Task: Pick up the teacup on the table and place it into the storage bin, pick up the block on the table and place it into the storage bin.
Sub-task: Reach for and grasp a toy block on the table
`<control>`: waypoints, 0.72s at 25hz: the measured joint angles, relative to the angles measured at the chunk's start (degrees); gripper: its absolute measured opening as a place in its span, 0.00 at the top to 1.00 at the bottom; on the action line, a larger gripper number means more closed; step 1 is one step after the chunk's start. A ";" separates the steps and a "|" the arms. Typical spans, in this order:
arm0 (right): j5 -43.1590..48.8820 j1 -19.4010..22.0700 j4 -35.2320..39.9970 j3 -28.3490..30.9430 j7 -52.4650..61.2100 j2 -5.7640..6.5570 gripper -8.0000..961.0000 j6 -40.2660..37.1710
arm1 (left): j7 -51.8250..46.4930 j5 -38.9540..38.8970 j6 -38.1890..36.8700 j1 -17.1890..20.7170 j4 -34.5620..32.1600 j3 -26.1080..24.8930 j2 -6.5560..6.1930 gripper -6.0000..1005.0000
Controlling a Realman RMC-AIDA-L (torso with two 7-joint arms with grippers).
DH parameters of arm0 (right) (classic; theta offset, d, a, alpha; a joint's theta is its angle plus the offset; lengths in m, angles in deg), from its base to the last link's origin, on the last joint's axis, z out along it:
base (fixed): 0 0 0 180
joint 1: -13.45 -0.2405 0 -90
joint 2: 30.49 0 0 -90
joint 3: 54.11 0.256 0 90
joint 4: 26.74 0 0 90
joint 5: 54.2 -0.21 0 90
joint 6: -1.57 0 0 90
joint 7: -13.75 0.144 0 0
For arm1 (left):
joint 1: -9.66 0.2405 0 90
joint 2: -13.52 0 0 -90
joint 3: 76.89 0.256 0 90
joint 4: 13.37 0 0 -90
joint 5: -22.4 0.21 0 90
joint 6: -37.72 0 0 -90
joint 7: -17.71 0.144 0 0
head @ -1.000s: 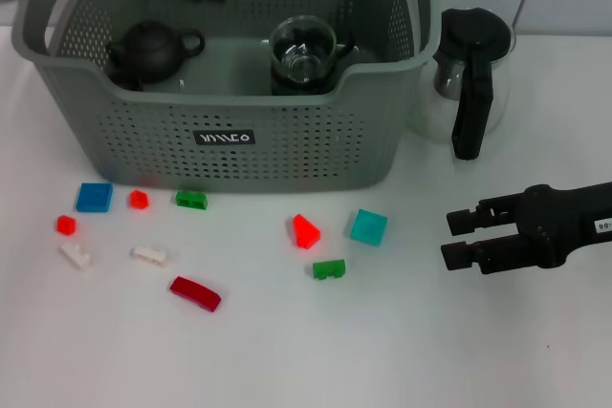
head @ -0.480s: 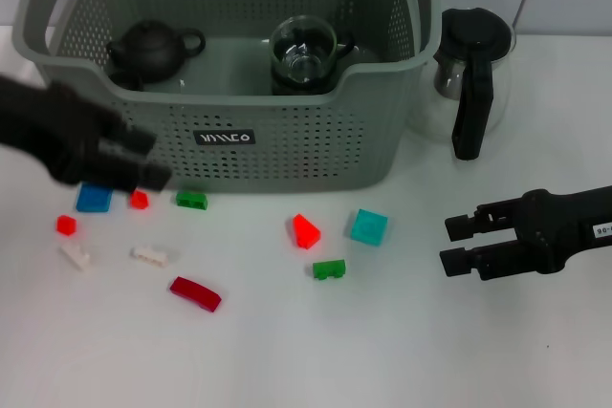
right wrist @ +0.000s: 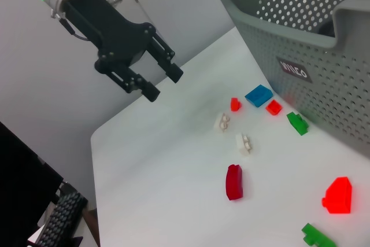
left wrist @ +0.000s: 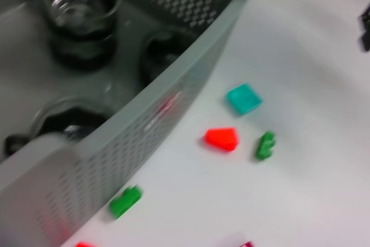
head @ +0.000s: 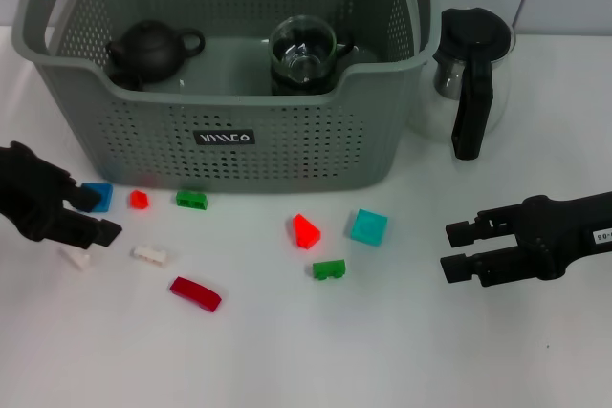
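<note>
Nearest the robot, a dark red curved block (head: 195, 293) lies on the white table (head: 287, 360), with a green block (head: 329, 269), a red wedge block (head: 305, 231) and a teal square block (head: 368, 226) a little farther out and two white bricks (head: 149, 255) to the left. These pieces look light, rigid and smooth, so a pinch across two flat sides should hold; the low ones leave little to grip above the tabletop. The left gripper (head: 84, 219) hangs well above the table at the left, jaws parted and empty, near a blue block (head: 96, 197) and a small red block (head: 140, 200). The right gripper (head: 459, 247) hovers at the right, also open and holding nothing, well apart from the blocks. Beyond them stands the storage bin (head: 287, 145), whose high front wall must be cleared on each drop. Inside it sit a black teapot (head: 153, 50) and a glass cup (head: 303, 50), fragile things to avoid striking. A glass carafe (head: 470, 69) with a black handle stands just beside the bin on the right.
</note>
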 joint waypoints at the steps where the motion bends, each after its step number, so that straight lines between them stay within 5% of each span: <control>1: 0.01 0.00 0.00 -0.04 0.01 0.00 0.26 0.02 | -0.21 1.10 0.68 0.12 -0.20 -0.11 0.19 0.46; 18: 0.04 0.10 -1.16 -0.36 0.08 -0.30 0.26 0.40 | -1.25 4.01 24.38 8.04 0.74 -0.22 5.71 0.45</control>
